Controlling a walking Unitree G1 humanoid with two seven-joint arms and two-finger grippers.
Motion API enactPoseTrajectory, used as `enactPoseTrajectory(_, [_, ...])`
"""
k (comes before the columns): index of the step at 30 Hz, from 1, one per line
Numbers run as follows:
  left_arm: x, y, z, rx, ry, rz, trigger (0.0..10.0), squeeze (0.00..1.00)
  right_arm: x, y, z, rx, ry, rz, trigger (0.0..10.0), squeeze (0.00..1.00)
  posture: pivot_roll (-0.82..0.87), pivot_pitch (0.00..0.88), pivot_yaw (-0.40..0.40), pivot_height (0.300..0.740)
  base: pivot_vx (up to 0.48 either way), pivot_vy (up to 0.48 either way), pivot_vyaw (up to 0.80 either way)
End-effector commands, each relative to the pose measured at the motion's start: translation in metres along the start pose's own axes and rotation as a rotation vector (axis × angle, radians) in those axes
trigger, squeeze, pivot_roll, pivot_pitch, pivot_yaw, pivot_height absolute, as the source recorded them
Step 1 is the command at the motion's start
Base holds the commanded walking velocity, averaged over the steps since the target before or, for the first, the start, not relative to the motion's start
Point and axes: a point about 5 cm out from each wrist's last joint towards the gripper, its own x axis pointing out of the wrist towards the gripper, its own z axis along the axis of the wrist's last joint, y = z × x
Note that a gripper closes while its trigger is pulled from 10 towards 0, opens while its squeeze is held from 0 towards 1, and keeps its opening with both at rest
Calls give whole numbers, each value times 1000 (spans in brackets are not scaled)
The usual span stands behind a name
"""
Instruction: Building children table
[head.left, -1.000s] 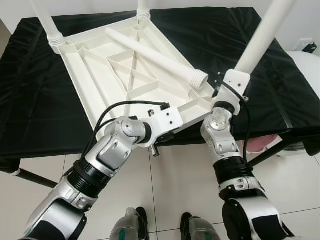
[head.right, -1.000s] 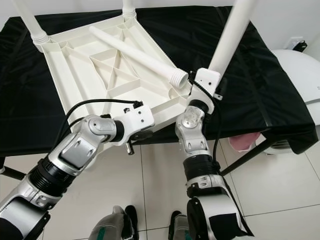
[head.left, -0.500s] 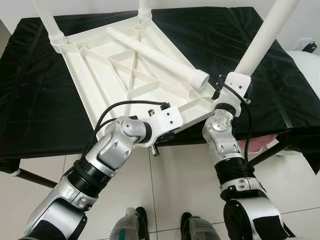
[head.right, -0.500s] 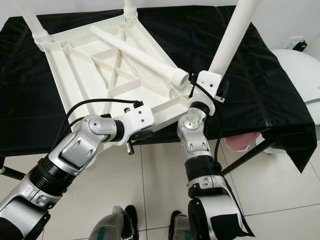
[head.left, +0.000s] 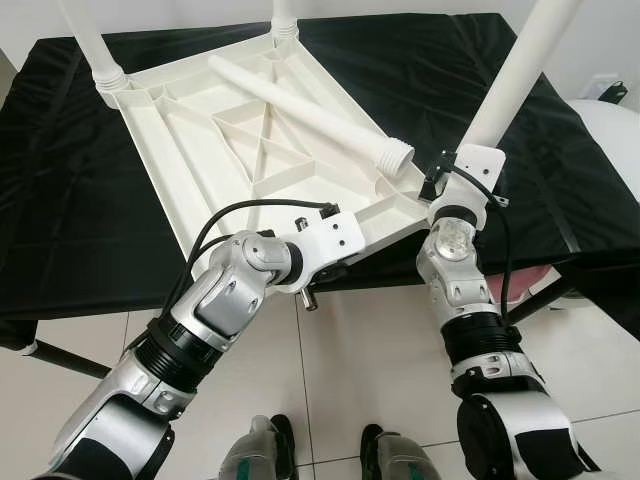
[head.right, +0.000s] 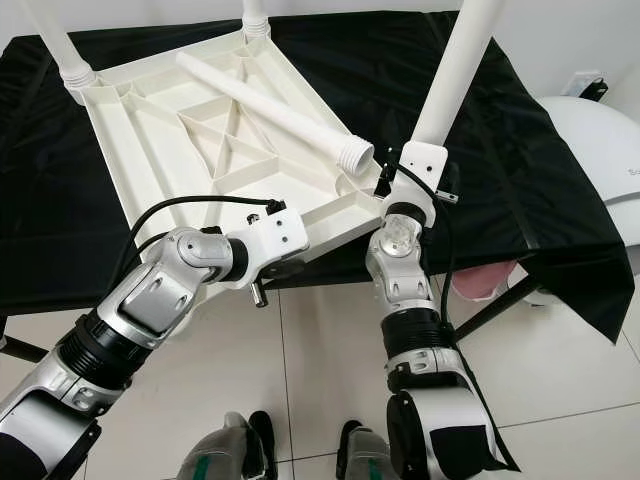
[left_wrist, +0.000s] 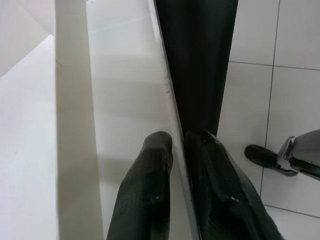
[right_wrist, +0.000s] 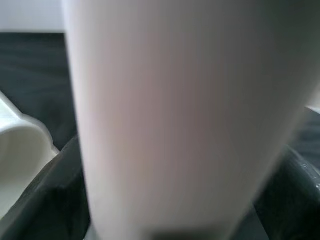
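Tabletop (head.left: 250, 150) lies upside down on the black cloth (head.left: 70, 200) covering the work table, ribbed underside up, near corner hanging past the cloth's front edge toward me. Two legs already stand in the far corners: far-left leg (head.left: 95, 45) and far-right leg (head.left: 285, 15), both running out of frame at top. A loose leg (head.left: 310, 112) lies diagonally across the ribs, threaded end pointing at my right side, just short of the near-right corner.

My left gripper (left_wrist: 177, 150) is at the near edge of the tabletop; in the wrist view my fingers (left_wrist: 145, 190) pinch the thin rim, one finger on the white underside, the other below it against the dark cloth side. Cable loops over the forearm just in front of the rim.

My right gripper (right_wrist: 165, 220) holds a white leg (head.left: 510, 80), tilted up and away to the right, w/ its lower end at the white wrist block beside the near-right corner. Wrist view is mostly blurred white tube w/ dark fingers on both sides, pressed against it.

Around: a white rounded object (head.right: 600, 140) at far right beyond the cloth, something pink (head.right: 478, 283) under the table's right end, black table frame bars over pale floor tiles (head.left: 350, 350). My feet (head.left: 265, 450) show at bottom.
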Motion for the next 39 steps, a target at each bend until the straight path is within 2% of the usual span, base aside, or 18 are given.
enactPoseTrajectory(1, [-1, 4, -3, -3, 18, 30, 10000, 0, -4, -12, -27, -35, 121, 11, 10000, 0, -123, 200, 29, 740, 0, 0, 0])
enactPoseTrajectory(14, [-1, 5, -3, -3, 16, 33, 10000, 0, -2, -18, -25, -24, 98, 57, 10000, 0, -128, 202, 31, 740, 0, 0, 0])
enactPoseTrajectory(25, [-1, 7, -3, -1, 14, 34, 10000, 0, 1, -22, -17, -24, 57, 166, 10000, 0, -133, 201, 35, 740, 0, 0, 0])
enactPoseTrajectory(39, [-1, 8, -3, 1, 13, 37, 10000, 0, -4, -24, -7, -8, 8, 331, 10000, 0, -137, 201, 36, 740, 0, 0, 0])
